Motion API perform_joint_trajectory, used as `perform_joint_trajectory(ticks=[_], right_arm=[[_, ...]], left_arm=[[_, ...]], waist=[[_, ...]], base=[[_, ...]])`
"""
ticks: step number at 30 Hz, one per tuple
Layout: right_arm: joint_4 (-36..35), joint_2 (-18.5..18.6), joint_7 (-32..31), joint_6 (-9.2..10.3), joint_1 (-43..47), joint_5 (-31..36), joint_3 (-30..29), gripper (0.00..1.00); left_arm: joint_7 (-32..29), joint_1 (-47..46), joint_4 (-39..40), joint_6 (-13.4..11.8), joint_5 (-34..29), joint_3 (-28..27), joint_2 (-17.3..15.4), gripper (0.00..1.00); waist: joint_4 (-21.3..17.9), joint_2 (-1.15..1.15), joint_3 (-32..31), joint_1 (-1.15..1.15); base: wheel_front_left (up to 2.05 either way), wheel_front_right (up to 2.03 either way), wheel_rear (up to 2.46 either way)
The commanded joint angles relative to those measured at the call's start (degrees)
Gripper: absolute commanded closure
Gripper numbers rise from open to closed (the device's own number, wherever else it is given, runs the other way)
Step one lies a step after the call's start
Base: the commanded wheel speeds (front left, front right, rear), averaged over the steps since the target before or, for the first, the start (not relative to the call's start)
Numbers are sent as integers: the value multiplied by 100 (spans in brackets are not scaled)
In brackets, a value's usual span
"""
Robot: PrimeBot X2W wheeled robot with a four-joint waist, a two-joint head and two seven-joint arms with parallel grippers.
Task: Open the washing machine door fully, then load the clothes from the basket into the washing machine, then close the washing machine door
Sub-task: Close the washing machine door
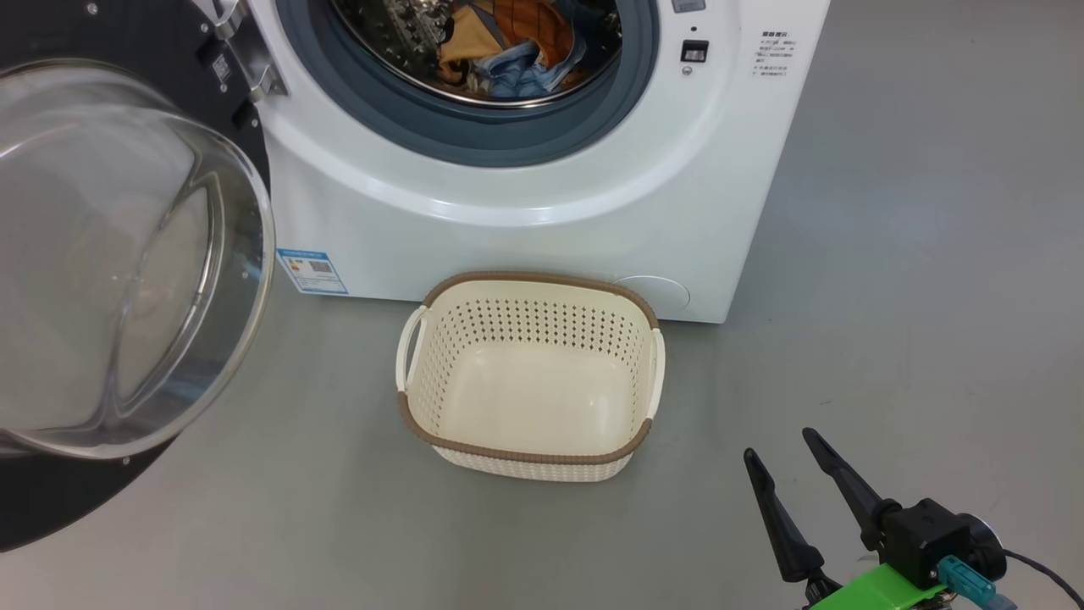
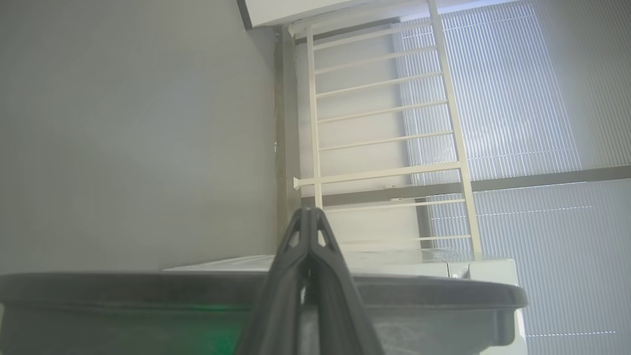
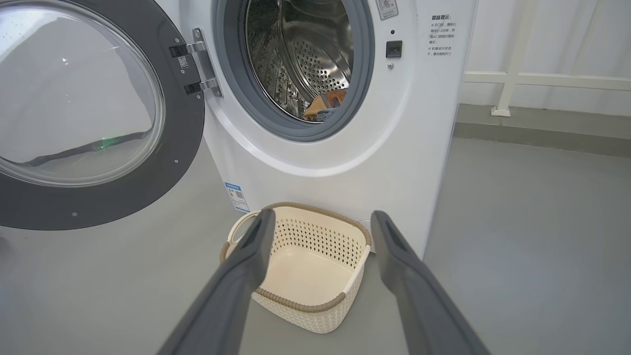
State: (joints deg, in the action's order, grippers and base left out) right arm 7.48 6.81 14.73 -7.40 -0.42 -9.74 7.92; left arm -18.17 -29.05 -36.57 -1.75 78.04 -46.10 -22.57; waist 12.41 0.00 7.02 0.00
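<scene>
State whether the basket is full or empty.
Empty: the basket shows its bare cream floor, and the clothes lie inside the washing machine.

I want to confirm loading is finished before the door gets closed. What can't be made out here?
- Clothes: head view's top edge cuts off the drum; in the right wrist view the gasket hides most of them.
- Washing machine door: head view's left edge crops it.
- Printed notice on the washer: too small to read.
- Left tool, shut: left wrist view does not show whether it touches the dark rim below.
</scene>
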Motion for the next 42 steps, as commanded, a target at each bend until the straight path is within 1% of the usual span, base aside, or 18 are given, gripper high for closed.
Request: perform_joint_trajectory(ticks=[1, 9, 16, 23, 25, 31, 38, 42], right_arm=[[-103, 16, 27, -9, -171, -46, 120, 0], [-44, -16, 27, -9, -171, -80, 167, 0], [17, -11, 27, -9, -184, -110, 180, 0], [118, 5, 27, -9, -218, -173, 248, 0], [145, 9, 27, -9, -234, -195, 254, 0], [190, -5, 27, -9, -259, -239, 258, 0], [267, -47, 27, -9, -271, -309, 286, 0], [294, -76, 27, -9, -277, -331, 294, 0]], left_arm=[[-287, 76, 175, 77, 115, 83, -208, 100], [-803, 284, 371, 65, 211, 205, -176, 100], [-1441, 467, 672, 2, 428, 325, -62, 100], [-2159, 680, 1080, 65, 692, 443, -19, 100], [-2432, 766, 1226, 27, 797, 486, 4, 100], [-2977, 928, 1539, -86, 1068, 545, 89, 100], [-3878, 1157, 2099, -307, 1663, 623, 353, 100], [-4296, 1344, 2495, -398, 1954, 669, 546, 100]], waist=[[19, 0, 7, 0], [111, 0, 42, 0], [211, 0, 65, 0], [243, 0, 116, 0], [251, 0, 133, 0], [273, 0, 143, 0], [301, 0, 127, 0], [284, 0, 121, 0]], base=[[0, 0, 0], [0, 0, 0], [0, 0, 0], [0, 0, 0], [0, 0, 0], [0, 0, 0], [0, 0, 0], [0, 0, 0]])
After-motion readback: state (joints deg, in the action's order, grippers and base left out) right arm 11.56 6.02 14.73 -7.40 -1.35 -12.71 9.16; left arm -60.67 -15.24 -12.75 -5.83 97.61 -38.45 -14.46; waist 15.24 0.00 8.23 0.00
